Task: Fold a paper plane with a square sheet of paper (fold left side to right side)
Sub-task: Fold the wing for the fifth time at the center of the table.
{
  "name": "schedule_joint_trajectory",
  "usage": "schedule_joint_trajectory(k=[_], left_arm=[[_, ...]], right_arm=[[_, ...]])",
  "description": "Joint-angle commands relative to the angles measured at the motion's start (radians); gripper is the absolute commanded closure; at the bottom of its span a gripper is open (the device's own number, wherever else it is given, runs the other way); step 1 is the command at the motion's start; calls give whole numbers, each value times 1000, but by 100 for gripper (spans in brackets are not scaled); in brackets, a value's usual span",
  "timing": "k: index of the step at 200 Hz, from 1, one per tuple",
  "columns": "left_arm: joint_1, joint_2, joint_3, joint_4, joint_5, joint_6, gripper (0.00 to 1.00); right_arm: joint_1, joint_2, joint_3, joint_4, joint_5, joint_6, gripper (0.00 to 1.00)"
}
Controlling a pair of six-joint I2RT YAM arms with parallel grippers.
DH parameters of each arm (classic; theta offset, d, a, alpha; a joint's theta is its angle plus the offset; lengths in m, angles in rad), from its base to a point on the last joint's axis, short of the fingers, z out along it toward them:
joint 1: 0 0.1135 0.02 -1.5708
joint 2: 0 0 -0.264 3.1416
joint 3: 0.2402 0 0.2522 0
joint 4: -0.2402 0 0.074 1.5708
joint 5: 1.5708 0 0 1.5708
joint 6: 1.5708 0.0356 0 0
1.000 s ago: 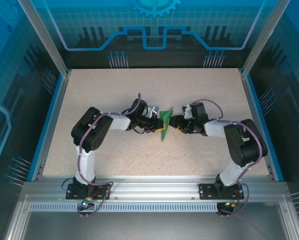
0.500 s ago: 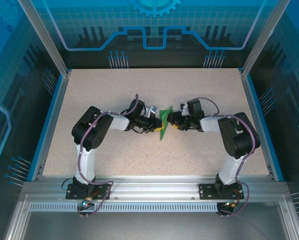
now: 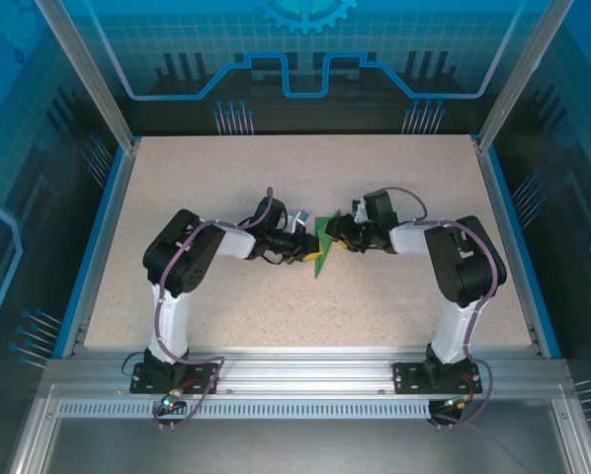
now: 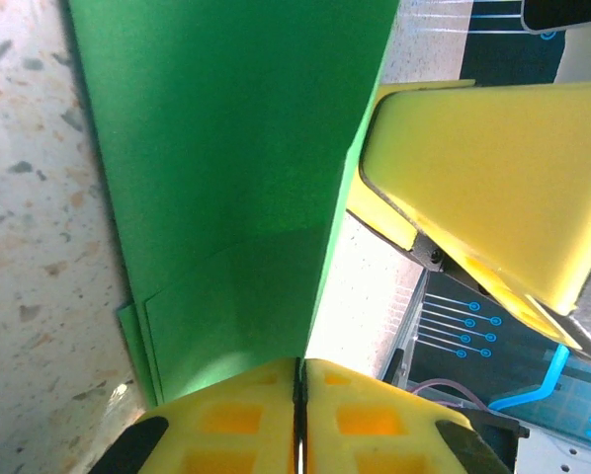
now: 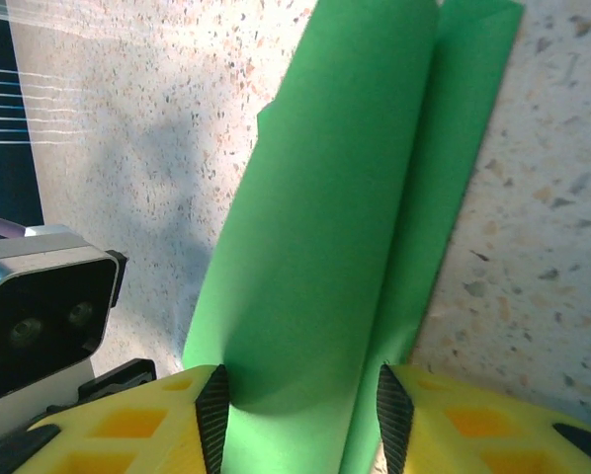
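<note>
Midway across the speckled tabletop (image 3: 226, 178), between the two arms, we see the green sheet of paper (image 3: 322, 240). It is partly folded and stands up off the surface rather than lying flat. The left claw (image 3: 308, 250) reaches it from the left and the right claw (image 3: 337, 233) from the right, and the two nearly meet at the paper.

From the left wrist, we see the left claw's yellow fingers (image 4: 236, 420) pressed together with only a thin seam between them. They are clamped on the near edge of the sheet, which rises away from them as a broad green panel with layered edges at its lower left. One yellow finger of the right claw sits just beside the panel's right edge.

From the right wrist, we see the right claw's fingers (image 5: 127, 425) standing apart, with the paper running up between them. The sheet there is a rounded, bulging fold beside a flatter strip, and its far end rests on the tabletop. The fold fills the gap between the fingers, but we cannot tell whether they press on it. The left arm's wrist camera (image 5: 39, 316) sits at the left, near the fold.
</note>
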Motion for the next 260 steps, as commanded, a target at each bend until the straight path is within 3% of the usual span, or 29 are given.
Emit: schedule_joint_trajectory(k=[1,64,183,260], left_arm=[[10,20,-7,2,24,-4,90],[10,20,-6,-5,18,-2,88],[46,-88,-34,-95,-22,59,60],[72,-29,34,-105,-9,47,57]], right_arm=[[19,31,32,-50,13,13,55],[23,55,35,-111,33,9,58],[23,83,42,-149,41,-4,58],[22,81,36,-144,39,-6,58]])
